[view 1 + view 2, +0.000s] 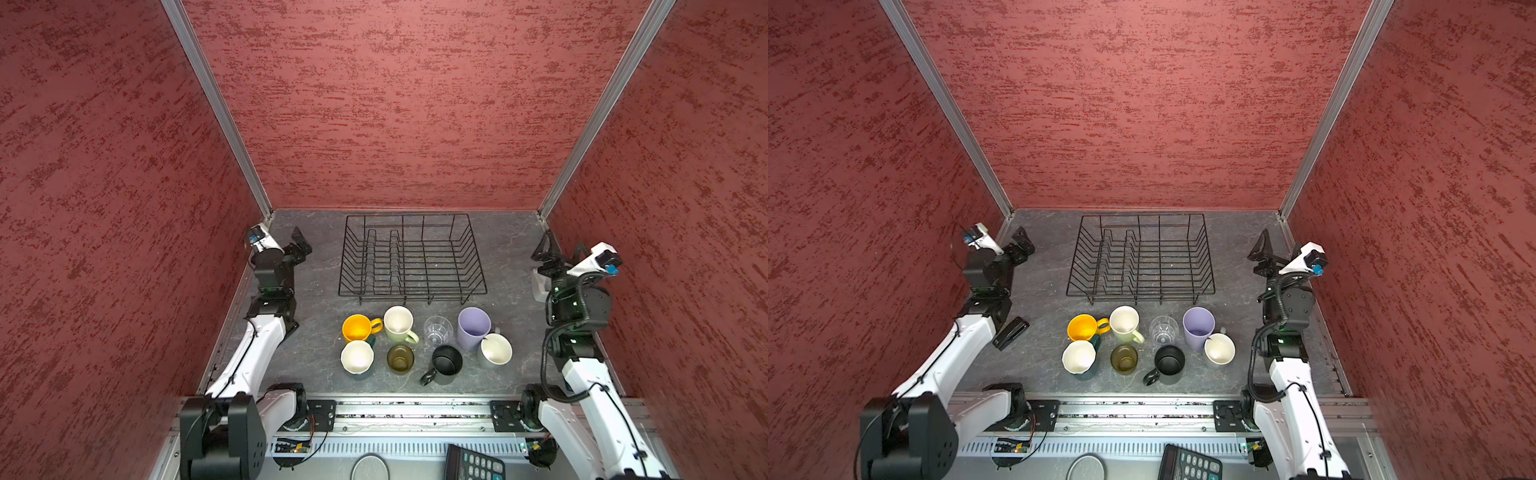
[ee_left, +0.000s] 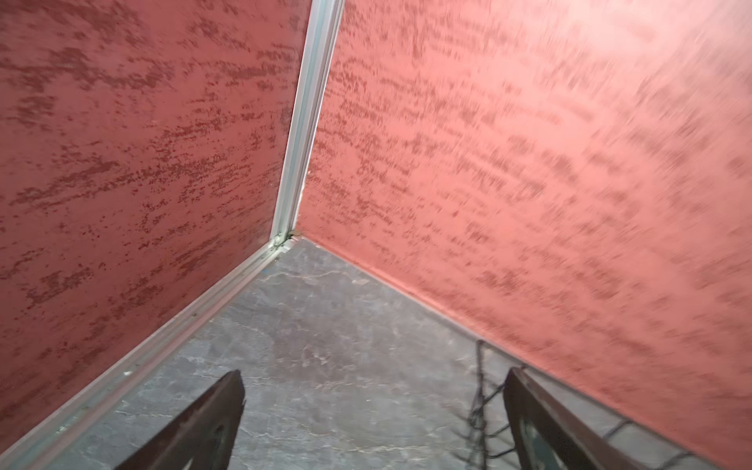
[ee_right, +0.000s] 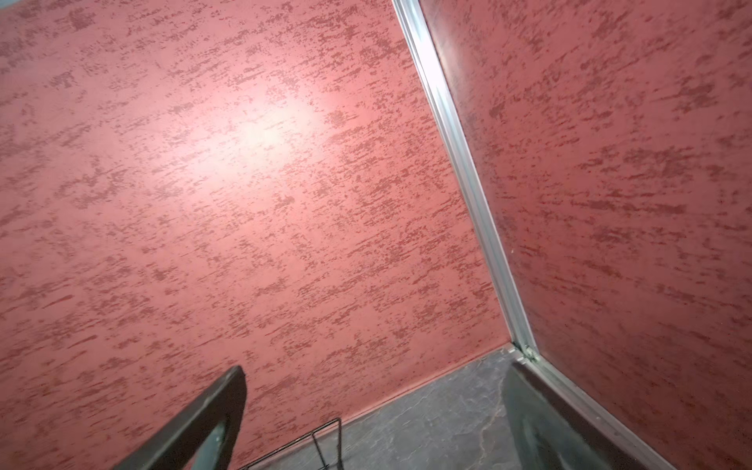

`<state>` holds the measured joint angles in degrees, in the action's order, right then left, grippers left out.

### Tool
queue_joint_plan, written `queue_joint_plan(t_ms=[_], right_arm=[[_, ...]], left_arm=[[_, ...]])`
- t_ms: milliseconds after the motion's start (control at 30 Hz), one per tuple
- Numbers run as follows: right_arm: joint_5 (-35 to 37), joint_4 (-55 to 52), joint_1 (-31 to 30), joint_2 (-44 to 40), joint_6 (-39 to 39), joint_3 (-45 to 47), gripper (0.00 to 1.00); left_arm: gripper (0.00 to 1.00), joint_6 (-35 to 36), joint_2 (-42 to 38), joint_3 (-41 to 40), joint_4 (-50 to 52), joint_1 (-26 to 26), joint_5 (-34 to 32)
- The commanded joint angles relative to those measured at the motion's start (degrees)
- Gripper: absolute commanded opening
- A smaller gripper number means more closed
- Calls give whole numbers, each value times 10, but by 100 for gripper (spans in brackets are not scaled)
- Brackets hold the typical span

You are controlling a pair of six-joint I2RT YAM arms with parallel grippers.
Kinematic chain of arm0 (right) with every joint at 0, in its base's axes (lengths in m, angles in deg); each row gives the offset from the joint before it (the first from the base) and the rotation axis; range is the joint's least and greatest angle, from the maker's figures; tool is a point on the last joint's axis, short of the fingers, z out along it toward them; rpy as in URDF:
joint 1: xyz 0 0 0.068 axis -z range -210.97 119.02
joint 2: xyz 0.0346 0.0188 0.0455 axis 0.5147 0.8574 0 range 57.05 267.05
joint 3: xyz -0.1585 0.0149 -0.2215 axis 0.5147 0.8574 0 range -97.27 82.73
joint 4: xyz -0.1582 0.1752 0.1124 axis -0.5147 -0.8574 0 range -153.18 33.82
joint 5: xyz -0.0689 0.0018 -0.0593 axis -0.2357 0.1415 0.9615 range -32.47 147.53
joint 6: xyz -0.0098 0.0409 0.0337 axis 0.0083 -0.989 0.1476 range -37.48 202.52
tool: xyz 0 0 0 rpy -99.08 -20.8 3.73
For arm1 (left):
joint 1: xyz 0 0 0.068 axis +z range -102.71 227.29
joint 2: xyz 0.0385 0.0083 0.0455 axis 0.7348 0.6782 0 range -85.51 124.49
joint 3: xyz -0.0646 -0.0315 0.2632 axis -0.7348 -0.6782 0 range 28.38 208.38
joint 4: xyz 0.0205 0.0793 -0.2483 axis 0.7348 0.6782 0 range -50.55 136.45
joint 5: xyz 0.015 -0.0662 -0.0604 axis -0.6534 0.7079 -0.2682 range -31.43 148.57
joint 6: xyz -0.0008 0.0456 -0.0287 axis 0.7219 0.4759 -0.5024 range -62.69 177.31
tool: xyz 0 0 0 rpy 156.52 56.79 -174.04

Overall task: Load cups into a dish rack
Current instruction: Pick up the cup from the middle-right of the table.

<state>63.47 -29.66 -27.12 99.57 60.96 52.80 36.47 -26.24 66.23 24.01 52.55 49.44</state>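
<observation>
Black wire rack (image 1: 412,294) at the back middle of the grey desk (image 1: 316,299). Eight cups in two rows on the desk, just in front of the rack, all standing up.

Back row, from the left: yellow mug (image 1: 357,327), pale green mug (image 1: 398,322), clear glass (image 1: 437,329), lilac cup (image 1: 473,328).

Front row: dark teal mug (image 1: 357,356) with a white inside, brown glass (image 1: 400,358), black mug (image 1: 446,360), grey mug (image 1: 495,350) just beside the lilac cup.

Left jaws wide open, holding nothing, up near the back left corner, beside the left side of the rack and well apart from the cups.

Right jaws wide open too, holding nothing, near the back right corner, off the right side of the rack, well apart from the cups.

In the left wrist view, a corner of the rack just beside one jaw. In both wrist views, red walls (image 1: 395,104) straight ahead.
</observation>
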Motion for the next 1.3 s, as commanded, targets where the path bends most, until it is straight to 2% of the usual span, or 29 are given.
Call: queue_joint_plan(t_ms=[0,100,200,333,433,633,700,900,1033,1167,1267], right_arm=[[-72,-244,1,75,-29,-92,99],[-105,-452,1,177,-2,-213,99],[-108,-597,1,238,37,-275,99],[-108,-607,2,200,30,-243,93],[-130,-644,1,181,25,-253,85],[-139,-752,0,143,37,-272,73],[-141,-786,1,126,47,-274,70],[-178,-831,-3,84,49,-261,58],[-196,-846,-9,70,53,-254,54],[-221,-836,-29,74,55,-244,51],[-220,-833,-52,86,56,-242,50]], left_arm=[[100,-97,-23,-11,89,39,137],[100,-123,-43,10,101,56,210],[100,-138,-39,57,135,66,272],[100,-159,-15,113,162,67,373],[100,-160,-9,132,184,65,411],[100,-79,13,238,316,63,428],[100,-55,19,264,343,52,398],[100,-37,28,231,289,47,417],[100,-12,3,229,308,60,406],[100,-12,-40,187,272,61,385],[100,-7,-46,186,281,61,384]])
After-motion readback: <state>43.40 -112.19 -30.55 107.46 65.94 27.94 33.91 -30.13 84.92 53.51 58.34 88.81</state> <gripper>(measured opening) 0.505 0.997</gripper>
